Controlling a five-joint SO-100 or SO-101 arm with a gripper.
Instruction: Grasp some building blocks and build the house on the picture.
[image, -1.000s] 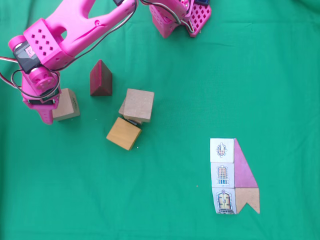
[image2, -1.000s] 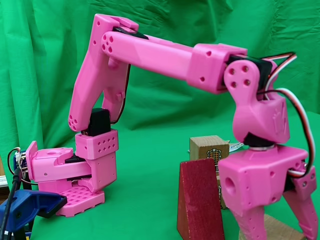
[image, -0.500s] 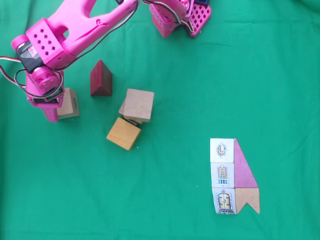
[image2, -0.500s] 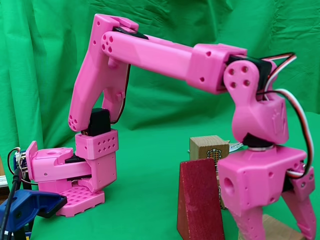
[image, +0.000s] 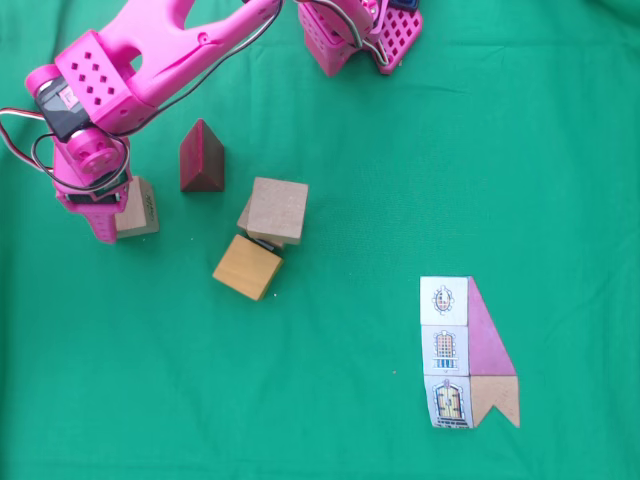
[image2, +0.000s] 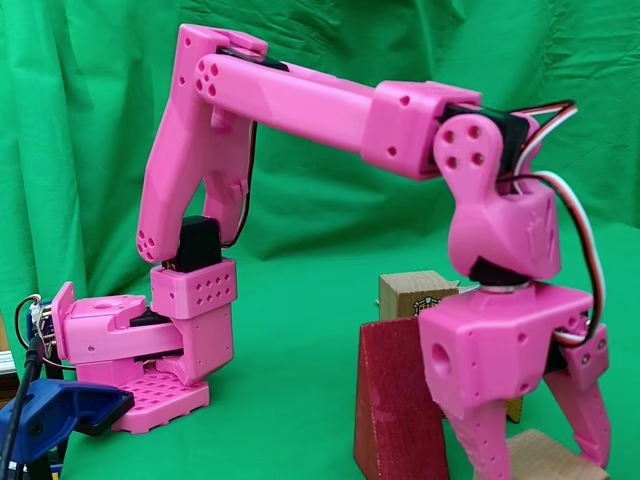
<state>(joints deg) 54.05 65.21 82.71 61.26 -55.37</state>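
Note:
In a fixed view from above, my pink gripper is at the far left, open, over a pale tan cube, with one finger at the cube's left side. In a fixed view from the side, the gripper straddles that cube, its fingers spread on either side. The dark red prism stands just to the right. Another tan cube rests on a hidden block beside the orange-yellow cube. The picture of the house lies flat at lower right.
Green cloth covers the table and hangs as a backdrop. The arm's pink base sits at the top centre of the view from above. A blue clamp holds it at the lower left of the side view.
The wrist and gripper have risen slightly and shifted a little toward the tan cube. The cube and the other blocks have stayed where they were.

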